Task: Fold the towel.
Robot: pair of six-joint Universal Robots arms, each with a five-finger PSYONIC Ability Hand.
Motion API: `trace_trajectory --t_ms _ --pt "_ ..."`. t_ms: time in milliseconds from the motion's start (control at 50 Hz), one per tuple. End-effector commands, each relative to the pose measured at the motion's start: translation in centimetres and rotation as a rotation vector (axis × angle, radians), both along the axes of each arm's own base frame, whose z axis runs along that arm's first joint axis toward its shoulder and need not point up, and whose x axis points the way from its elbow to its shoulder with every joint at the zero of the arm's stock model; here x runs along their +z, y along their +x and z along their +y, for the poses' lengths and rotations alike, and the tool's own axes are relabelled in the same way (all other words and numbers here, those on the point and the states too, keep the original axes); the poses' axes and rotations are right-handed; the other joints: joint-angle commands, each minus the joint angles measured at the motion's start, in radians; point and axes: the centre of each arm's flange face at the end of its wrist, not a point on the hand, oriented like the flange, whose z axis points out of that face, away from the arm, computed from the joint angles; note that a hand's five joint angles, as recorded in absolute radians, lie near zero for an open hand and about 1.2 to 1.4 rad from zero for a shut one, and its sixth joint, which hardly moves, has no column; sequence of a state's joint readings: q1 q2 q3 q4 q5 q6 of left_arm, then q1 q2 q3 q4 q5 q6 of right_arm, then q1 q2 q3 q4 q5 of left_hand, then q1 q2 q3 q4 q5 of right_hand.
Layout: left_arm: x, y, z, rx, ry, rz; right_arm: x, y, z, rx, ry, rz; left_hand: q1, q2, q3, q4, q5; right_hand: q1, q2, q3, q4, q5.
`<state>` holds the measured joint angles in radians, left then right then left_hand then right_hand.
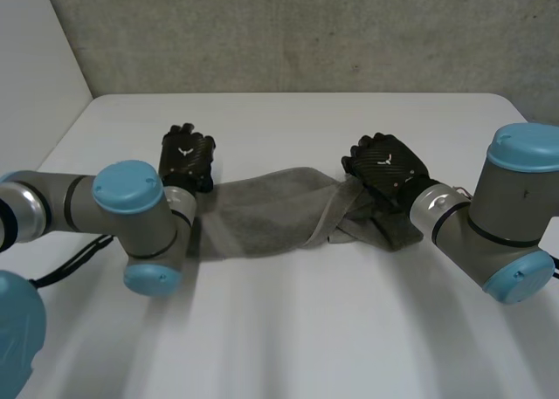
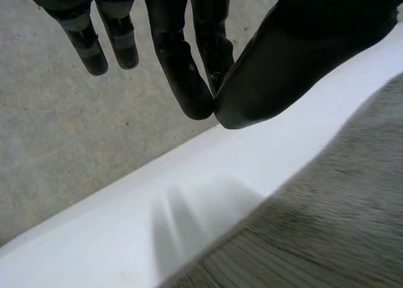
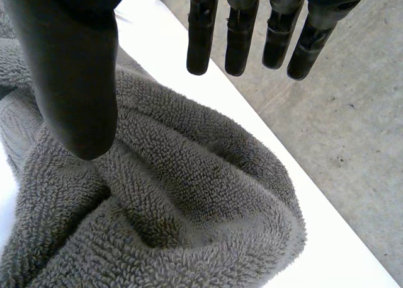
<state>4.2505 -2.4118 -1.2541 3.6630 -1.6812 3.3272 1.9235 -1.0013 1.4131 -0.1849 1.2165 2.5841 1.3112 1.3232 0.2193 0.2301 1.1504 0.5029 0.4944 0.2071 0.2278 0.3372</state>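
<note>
A grey towel [image 1: 262, 220] lies stretched sideways across the white table [image 1: 306, 329], twisted and bunched at its right end. My left hand [image 1: 188, 154] hovers at the towel's left end. In its wrist view the thumb [image 2: 271, 67] is closed against a fingertip with no cloth between them, and the towel [image 2: 327, 225] lies beside it, below the palm. My right hand [image 1: 389, 165] is over the bunched right end. There its fingers [image 3: 239, 36] hang straight, with the thumb [image 3: 72, 80] apart just above the towel's folds [image 3: 189, 206].
The table's far edge [image 2: 126, 193] runs just beyond the left fingertips, with a grey concrete surface [image 2: 63, 143] behind it. The same concrete [image 3: 340, 137] lies beyond the right fingertips. Bare tabletop spreads in front of the towel, towards me.
</note>
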Motion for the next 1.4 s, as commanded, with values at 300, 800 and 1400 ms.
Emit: trace_trajectory --t_ms 300,800,1400 --pt "2.9 2.0 1.0 0.005 -0.015 -0.015 -0.1 -0.3 0.2 -0.006 0.007 0.004 -0.713 -0.725 -0.045 -0.056 -0.727 -0.01 -0.001 -0.033 -0.053 -0.019" --pt "5.6 4.3 10.7 -0.275 0.217 -0.03 0.4 -0.8 0.2 -0.02 -0.001 0.002 -0.784 -0.796 -0.045 -0.056 -0.797 -0.042 -0.034 -0.033 -0.053 -0.051" --pt "-0.7 3.5 5.9 -0.191 0.182 -0.218 -0.2 -0.8 0.5 -0.016 0.016 0.008 0.084 0.072 -0.045 -0.056 0.07 -0.048 -0.04 -0.033 -0.053 -0.057"
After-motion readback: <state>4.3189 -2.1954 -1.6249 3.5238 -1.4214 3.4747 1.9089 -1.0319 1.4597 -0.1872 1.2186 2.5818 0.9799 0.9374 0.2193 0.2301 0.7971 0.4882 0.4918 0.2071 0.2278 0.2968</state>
